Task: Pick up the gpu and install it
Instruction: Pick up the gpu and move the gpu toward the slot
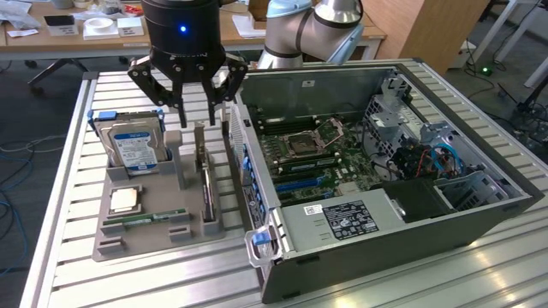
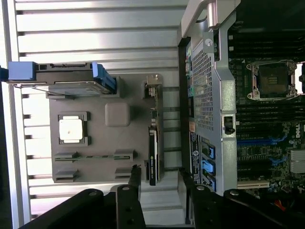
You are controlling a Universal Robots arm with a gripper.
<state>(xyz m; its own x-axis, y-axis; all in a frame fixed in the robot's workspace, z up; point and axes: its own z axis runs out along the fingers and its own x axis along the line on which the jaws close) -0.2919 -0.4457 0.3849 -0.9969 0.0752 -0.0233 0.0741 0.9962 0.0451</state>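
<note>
Pick-up step, I reckon: my gripper [image 1: 197, 123] hovers, jaws spread and seemingly empty, over the gpu [image 1: 206, 192] standing edgewise at the tray's [image 1: 150, 240] three o'clock side; gripping calls for straddling its thin edge.

A slatted metal table [image 1: 479, 269] carries a grey parts tray [image 1: 145, 242] and, just beside the tray on the exterior view's right, a computer case [image 1: 385, 250] lying on its side, its open face turned up.
</note>
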